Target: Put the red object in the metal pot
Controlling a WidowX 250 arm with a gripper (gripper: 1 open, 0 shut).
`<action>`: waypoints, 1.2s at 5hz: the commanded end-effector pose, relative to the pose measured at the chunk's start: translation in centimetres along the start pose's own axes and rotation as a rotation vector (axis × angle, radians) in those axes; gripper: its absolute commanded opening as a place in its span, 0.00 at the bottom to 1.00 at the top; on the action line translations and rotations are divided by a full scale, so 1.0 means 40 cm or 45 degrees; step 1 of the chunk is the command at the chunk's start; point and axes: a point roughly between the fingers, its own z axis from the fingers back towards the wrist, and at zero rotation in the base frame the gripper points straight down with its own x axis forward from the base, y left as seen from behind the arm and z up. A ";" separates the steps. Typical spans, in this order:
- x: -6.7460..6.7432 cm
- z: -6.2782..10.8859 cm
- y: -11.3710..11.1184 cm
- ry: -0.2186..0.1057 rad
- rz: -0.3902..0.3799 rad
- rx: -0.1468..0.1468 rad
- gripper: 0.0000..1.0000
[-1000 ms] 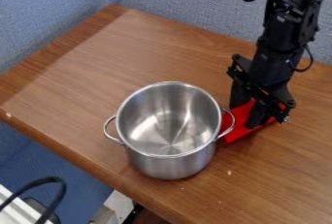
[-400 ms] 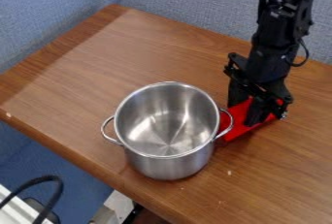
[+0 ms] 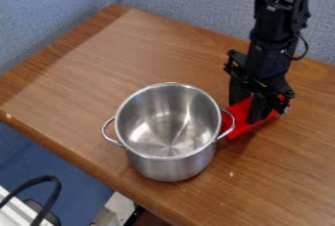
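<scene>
The metal pot (image 3: pixel 167 130) stands empty and upright near the table's front edge, with a small loop handle on its left side. The red object (image 3: pixel 249 125) lies just right of the pot, its near end against the pot's side. Its far end is hidden under my gripper (image 3: pixel 267 105). My gripper comes straight down on that far end and its black fingers appear shut on the red object.
The wooden table (image 3: pixel 105 59) stretches to the left and back. Its front edge runs close below the pot. A blue wall stands behind, and black cables hang off the floor side at the lower left.
My arm has straightened up a little and drawn slightly to the left. The red object has risen a little with my gripper, and the pot stays about where it was.
</scene>
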 end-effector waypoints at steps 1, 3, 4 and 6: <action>0.003 0.075 0.018 -0.115 0.022 0.005 0.00; -0.009 0.148 0.031 -0.200 0.033 -0.026 0.00; -0.037 0.187 0.055 -0.240 0.027 -0.021 0.00; -0.167 0.191 0.058 -0.214 -0.054 0.009 0.00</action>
